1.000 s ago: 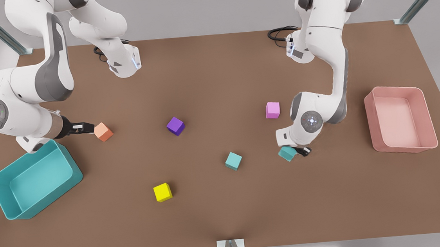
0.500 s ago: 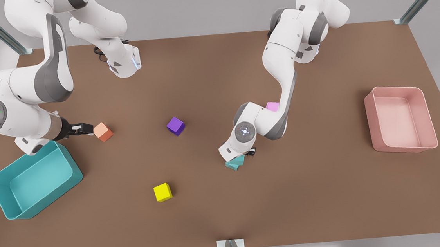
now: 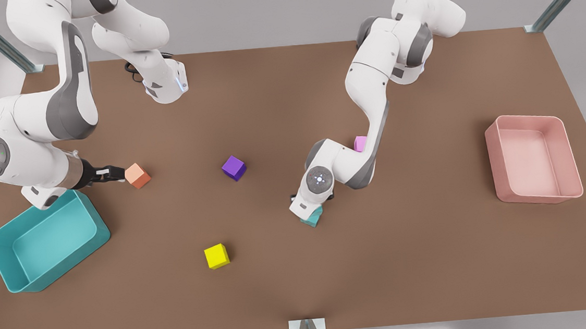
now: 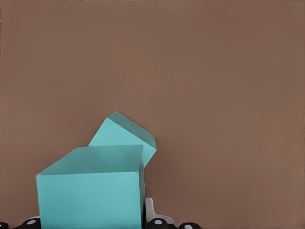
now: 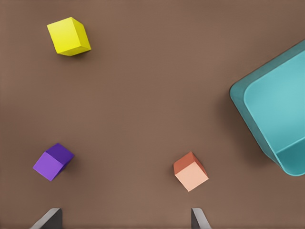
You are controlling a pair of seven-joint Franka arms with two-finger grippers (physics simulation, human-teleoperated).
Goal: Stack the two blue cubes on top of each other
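Hiding beneath the left gripper [image 3: 313, 211], held teal cube [image 4: 90, 191] covers lower teal cube [image 4: 125, 136] — right gripper [image 3: 116, 174] spread wide, empty.

The front view looks down steeply on the whole table [image 3: 303, 289] from above its near edge, facing the far edge where both arm bases stand. The left wrist view looks down from very near on a held teal cube [image 4: 90, 188] with the second teal cube [image 4: 126, 136] under it. The right wrist view looks down from higher, and shares the orange cube [image 5: 190, 171], purple cube [image 5: 52, 161], yellow cube [image 5: 69, 36] and teal bin [image 5: 267, 119] with the front view
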